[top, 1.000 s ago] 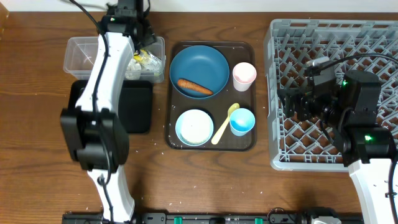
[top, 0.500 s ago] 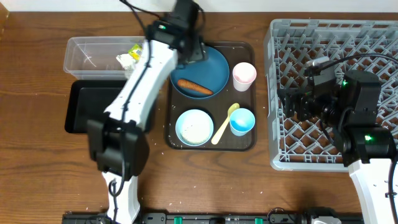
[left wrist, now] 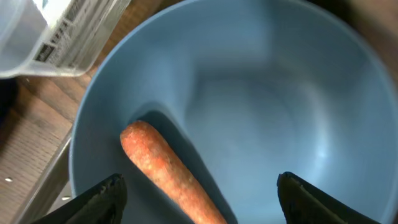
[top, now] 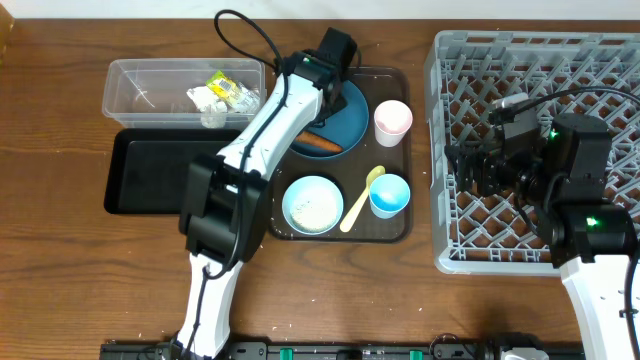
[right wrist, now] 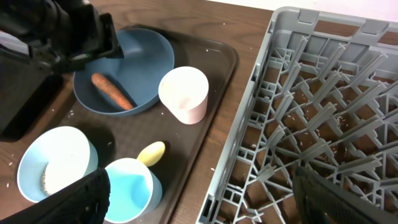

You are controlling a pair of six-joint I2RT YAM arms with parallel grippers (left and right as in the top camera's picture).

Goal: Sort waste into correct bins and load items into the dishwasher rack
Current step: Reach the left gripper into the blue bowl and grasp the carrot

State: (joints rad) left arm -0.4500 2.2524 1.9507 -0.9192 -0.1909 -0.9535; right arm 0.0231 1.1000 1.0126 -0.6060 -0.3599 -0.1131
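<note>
Left pincer (left wrist: pixel 198 194) gapes over carrot (left wrist: pixel 166 171); clear tub (left wrist: pixel 15 34) label (left wrist: pixel 73 32) unreadable.

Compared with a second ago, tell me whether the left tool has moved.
Yes. The left tool swung right in the overhead view, from above the clear tub to above the blue plate, and is now open over the orange carrot.

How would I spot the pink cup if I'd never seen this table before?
Find the dark brown tray in the middle of the table, just left of the big grey rack in the overhead view. The pale pink cup stands upright in the tray's far right corner, beside the blue plate. The light blue cup, nearer the front, is the only other one.
</note>
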